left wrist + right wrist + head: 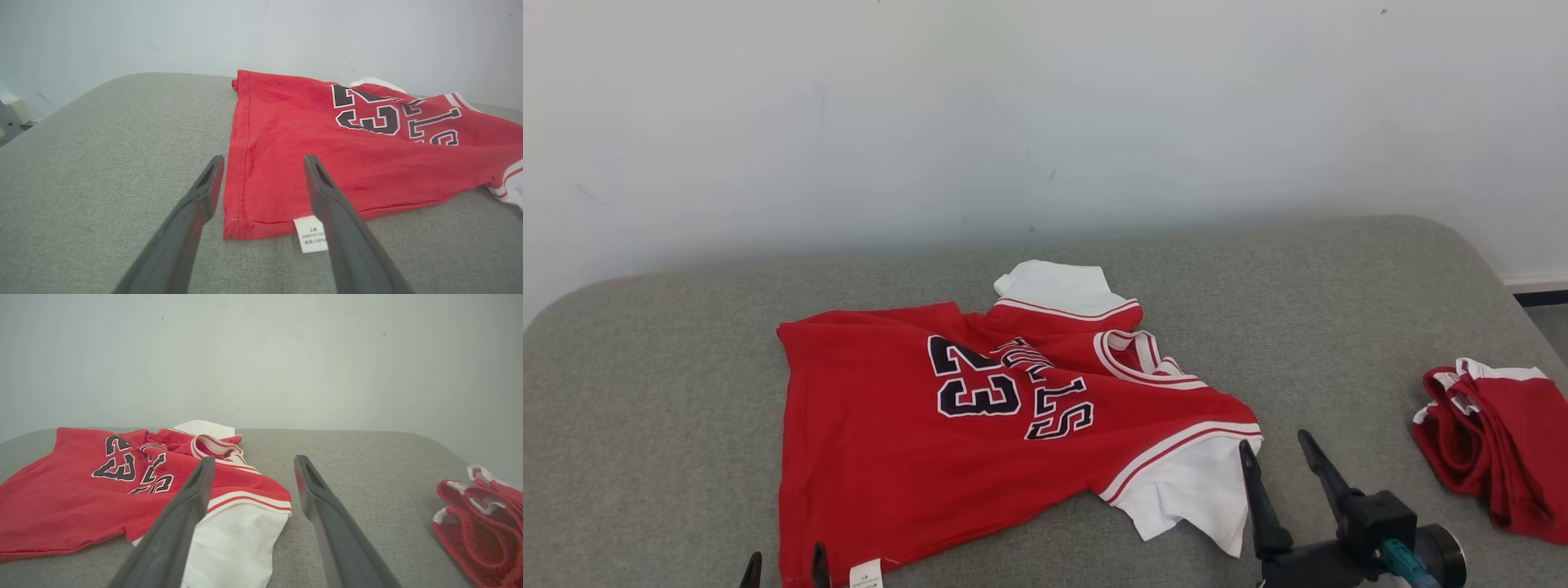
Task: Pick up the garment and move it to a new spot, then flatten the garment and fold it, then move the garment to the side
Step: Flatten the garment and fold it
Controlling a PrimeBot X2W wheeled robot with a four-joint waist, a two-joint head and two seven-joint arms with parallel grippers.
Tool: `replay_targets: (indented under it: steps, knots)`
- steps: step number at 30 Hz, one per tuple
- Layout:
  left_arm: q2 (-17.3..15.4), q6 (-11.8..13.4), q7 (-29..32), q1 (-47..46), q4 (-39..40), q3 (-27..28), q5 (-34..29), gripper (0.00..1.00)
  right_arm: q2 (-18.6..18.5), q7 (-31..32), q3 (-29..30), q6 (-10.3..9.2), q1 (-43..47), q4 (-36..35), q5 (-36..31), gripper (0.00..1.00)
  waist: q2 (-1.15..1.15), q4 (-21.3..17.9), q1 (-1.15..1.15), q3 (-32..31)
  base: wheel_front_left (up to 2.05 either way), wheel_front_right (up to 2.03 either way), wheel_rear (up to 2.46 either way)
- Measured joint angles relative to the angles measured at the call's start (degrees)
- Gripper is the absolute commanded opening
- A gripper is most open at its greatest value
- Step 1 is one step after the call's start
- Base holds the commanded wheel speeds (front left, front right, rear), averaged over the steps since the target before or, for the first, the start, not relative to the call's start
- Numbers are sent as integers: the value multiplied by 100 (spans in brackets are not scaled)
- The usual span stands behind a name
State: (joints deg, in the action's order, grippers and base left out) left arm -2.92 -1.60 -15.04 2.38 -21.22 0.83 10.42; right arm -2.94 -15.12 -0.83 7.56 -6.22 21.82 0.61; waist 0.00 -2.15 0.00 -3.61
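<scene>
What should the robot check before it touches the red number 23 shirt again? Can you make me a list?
1. The left tool is open and empty: ok.
2. The right tool is open and empty: ok.
3. The red shirt lies flat: not ok, it is rumpled around the collar.
4. The hem corner sits just ahead of the left tool: ok.
5. The other red garment lies apart from the shirt: ok.
6. The left tool is touching the cloth: cannot tell.
</scene>
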Motion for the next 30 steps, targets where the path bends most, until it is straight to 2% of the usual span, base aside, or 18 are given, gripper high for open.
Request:
replay_targets:
  steps: [17,30]
  knots:
    - [-1,-23,0,230,68,47,-116,100,0,0,-81,0,292,341,69,100,0,37,0,12,0,0,0]
    - [2,16,0,120,-18,-297,25,100,-1,0,68,0,102,1361,49,100,1,171,0,351,0,0,0]
